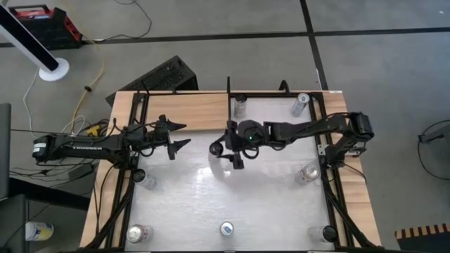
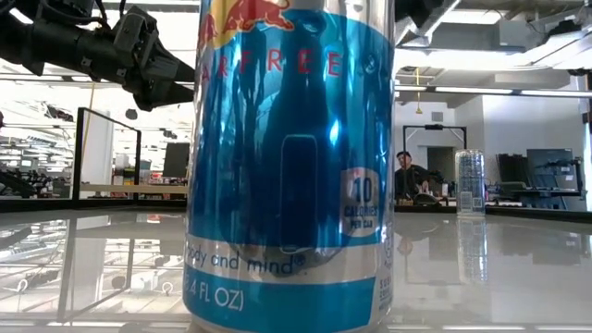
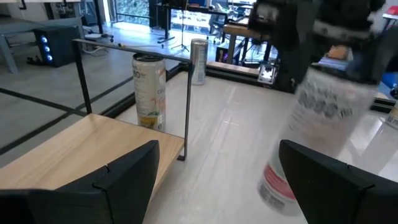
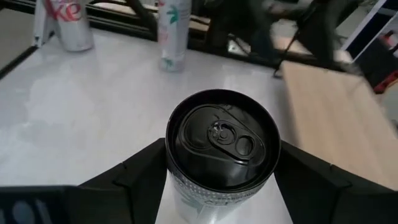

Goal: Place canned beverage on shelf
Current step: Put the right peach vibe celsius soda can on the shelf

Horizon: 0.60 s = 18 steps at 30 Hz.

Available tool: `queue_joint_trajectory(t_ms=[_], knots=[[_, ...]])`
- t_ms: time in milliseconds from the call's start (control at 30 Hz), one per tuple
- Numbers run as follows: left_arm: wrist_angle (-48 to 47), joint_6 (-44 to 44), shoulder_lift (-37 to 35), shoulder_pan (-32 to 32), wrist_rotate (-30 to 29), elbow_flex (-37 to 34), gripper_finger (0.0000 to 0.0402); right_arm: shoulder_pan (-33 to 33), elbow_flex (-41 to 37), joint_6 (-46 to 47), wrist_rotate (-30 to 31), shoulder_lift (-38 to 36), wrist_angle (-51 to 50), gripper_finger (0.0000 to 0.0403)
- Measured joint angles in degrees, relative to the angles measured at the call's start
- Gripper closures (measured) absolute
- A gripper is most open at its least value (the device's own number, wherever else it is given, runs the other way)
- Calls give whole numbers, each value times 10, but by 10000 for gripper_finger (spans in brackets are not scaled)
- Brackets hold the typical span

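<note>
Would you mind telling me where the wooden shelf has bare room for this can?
The shelf is bare along its whole length; one can stands just off its right end. The right gripper straddles a black-topped can near the table's centre, with the left gripper open at the shelf's front edge.

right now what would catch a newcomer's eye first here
A blue can stands so close to the low camera that it fills the view. Near the table's middle the right hand grips a black-topped can on both sides, beside the wooden shelf. The left hand hangs open over the shelf's front edge.
</note>
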Motion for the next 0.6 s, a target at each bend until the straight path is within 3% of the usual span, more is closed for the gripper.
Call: queue_joint_trajectory(t_ms=[367,600], knots=[[-7,0,0,0,0,0,84,-85,130,-57,-6,9,-83,116],[-11,11,0,0,0,0,84,-193,146,-54,-109,10,-80,117]])
